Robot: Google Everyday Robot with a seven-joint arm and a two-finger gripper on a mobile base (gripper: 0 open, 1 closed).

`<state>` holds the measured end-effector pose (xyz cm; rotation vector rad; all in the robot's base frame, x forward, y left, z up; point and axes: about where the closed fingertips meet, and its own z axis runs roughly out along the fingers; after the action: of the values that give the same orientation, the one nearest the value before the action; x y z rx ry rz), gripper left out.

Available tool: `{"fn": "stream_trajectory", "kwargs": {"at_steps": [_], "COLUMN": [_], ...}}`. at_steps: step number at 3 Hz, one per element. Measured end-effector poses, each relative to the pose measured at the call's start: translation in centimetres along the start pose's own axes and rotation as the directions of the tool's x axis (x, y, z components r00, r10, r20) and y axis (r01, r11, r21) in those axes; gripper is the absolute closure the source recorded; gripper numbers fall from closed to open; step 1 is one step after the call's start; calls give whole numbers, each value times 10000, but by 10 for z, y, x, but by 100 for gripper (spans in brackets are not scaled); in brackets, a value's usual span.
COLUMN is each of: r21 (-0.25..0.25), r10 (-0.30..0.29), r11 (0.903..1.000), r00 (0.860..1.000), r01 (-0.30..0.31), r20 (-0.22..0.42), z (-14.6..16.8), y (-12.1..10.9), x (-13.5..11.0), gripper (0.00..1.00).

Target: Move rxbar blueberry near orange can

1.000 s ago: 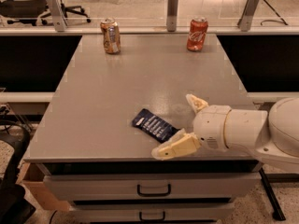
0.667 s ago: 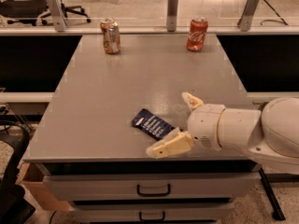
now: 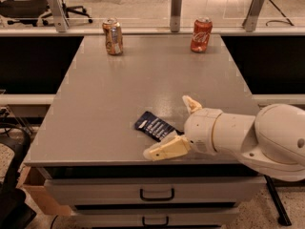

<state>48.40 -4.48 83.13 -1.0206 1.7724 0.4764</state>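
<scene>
The rxbar blueberry (image 3: 152,125) is a flat navy wrapper with pale text, lying near the table's front edge. The orange can (image 3: 113,36), tan-orange with pale patches, stands at the far left of the table. My gripper (image 3: 179,127) is open at the bar's right end, low over the table. One cream finger (image 3: 167,149) reaches along the bar's near side and the other (image 3: 192,104) points up behind it. The bar's right end sits at the mouth of the open jaws.
A red-orange can with white script (image 3: 201,35) stands at the far right. The grey table (image 3: 143,80) has drawers (image 3: 157,193) below its front edge. Metal posts (image 3: 176,4) line the back. A cardboard box (image 3: 33,192) sits on the floor at the left.
My gripper has moved a little to the left, closer to the rxbar's right end. The bar and both cans have not moved.
</scene>
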Motion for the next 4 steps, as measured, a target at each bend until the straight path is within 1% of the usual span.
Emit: {"fn": "stream_trajectory", "kwargs": {"at_steps": [1, 2, 4], "r21": [131, 245, 246], "r10": [400, 714, 717], "r11": [9991, 9972, 9972], "r00": [9988, 9963, 9963], "r01": [-396, -703, -706], "r20": [-292, -480, -480], "z": [4, 5, 0], "y": [0, 0, -2], "x": [15, 28, 17], "gripper": [0, 18, 64]}}
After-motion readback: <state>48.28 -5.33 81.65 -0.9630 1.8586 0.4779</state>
